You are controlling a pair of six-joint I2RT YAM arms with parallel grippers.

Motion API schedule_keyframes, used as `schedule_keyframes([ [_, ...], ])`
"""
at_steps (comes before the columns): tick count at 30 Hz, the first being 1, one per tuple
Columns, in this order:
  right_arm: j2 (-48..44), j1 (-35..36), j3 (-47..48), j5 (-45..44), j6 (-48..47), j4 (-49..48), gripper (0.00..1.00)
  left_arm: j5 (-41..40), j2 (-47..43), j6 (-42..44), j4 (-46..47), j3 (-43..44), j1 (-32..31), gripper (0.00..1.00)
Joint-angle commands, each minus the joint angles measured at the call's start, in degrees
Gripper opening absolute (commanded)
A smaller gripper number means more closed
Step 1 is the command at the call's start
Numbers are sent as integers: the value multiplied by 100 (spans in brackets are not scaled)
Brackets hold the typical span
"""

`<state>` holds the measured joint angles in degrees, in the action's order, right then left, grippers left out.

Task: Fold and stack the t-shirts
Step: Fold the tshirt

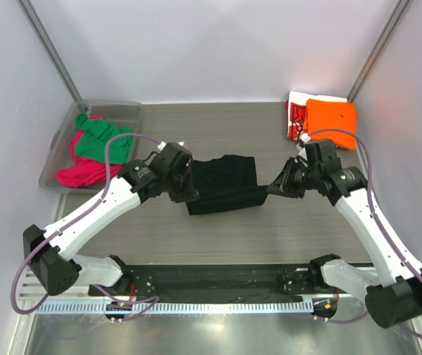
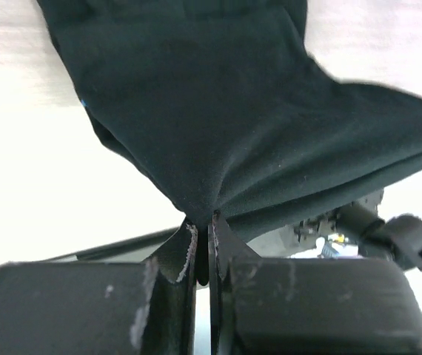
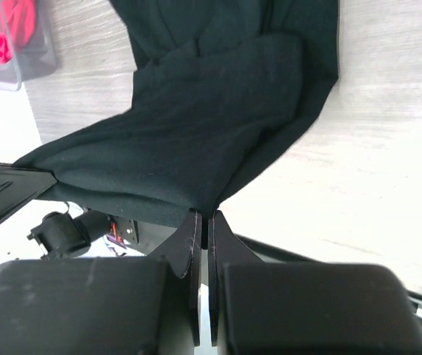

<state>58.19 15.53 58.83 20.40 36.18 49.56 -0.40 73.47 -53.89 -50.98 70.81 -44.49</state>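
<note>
Left gripper and right gripper pinch the black t-shirt, seemingly stretched between them

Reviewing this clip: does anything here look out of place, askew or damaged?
Nothing looks damaged or spilled. The left gripper and right gripper each pinch the black t-shirt at its near edge, mid-fold. The only oddity is in the far-right stack: the orange t-shirt sits offset, leaving the red-and-white t-shirt showing at its left.

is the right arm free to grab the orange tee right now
Probably not yet: the right claw is shut on the black tee, though the orange tee lies just beyond it with nothing between.
</note>
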Motion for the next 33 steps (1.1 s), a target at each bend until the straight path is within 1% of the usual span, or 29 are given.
schedule_keyframes([
  [1, 411, -50, 576, -669, -366, 63, 1, -487, 193, 431, -702, 354, 335, 4],
  [8, 1457, -50, 1271, -809, -647, -192, 1, -153, 642, 827, -597, 750, 1195, 4],
  [17, 3091, -50, 2378, -880, -867, -456, 1, -39, 1520, 1301, -316, 1145, 1943, 5],
  [21, 3733, -67, 2852, -889, -964, -491, 1, 14, 2169, 1460, -316, 1663, 2251, 5],
  [22, 3882, -85, 3054, -880, -990, -483, 1, 171, 2276, 1495, -307, 1760, 2304, 5],
  [26, 4497, -181, 3512, -854, -1026, -491, 1, 313, 2856, 1618, -395, 2366, 2532, 5],
  [33, 5228, -287, 4241, -749, -1052, -430, 1, 515, 3743, 1671, -386, 3061, 2814, 5],
])
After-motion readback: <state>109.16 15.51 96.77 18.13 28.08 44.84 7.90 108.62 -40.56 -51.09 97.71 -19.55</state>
